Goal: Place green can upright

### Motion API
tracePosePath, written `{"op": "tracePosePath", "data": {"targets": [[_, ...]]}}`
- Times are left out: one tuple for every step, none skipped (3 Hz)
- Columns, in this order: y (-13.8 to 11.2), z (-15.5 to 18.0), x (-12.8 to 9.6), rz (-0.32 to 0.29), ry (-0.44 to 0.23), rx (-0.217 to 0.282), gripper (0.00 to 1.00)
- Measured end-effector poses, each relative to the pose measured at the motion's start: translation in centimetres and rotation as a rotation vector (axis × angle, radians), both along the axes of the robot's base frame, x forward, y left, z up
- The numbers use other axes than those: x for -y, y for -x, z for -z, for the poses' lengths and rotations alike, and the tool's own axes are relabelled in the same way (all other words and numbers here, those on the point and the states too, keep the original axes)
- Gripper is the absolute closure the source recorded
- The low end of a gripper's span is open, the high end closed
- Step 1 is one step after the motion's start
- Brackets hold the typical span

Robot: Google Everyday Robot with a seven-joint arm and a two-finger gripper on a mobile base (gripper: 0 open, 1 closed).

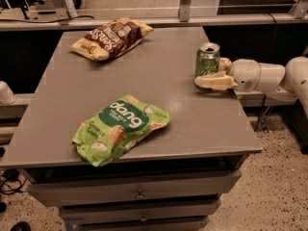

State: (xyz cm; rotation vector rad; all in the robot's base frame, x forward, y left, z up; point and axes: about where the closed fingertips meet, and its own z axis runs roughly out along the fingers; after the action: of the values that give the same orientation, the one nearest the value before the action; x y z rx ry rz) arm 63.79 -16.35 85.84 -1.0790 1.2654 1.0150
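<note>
In the camera view, a grey worktop (159, 76) sits on a cabinet of drawers (139, 194) with small knobs. The cabinet stands on a speckled floor (274, 177). A pale ledge (144, 21) runs behind the far edge, and dark cables (9, 184) lie on the floor at lower left.

The green can (208, 59) stands upright near the worktop's right edge, towards the back, with its silver top facing up. The hand (211, 76) is right at the can's lower part, reaching in from the right on a white arm (269, 76) held low over the edge. I cannot tell whether the hand is grasping the can or has released it.

A brown snack bag (111, 37) lies flat at the far left corner, well apart from the can. A green "dang" snack bag (120, 129) lies flat near the front edge, left of centre, with its lower corner close to the rim.
</note>
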Motion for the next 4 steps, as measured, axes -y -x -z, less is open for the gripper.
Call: {"op": "tracePosePath", "data": {"targets": [[0.0, 0.0, 0.0, 0.006, 0.005, -0.001, 0.0], [-0.1, -0.1, 0.0, 0.012, 0.011, 0.0, 0.0], [1.0, -3.0, 0.3, 0.039, 0.035, 0.065, 0.0], [4.3, -9.7, 1.5, 0.086, 0.039, 0.212, 0.0]]}}
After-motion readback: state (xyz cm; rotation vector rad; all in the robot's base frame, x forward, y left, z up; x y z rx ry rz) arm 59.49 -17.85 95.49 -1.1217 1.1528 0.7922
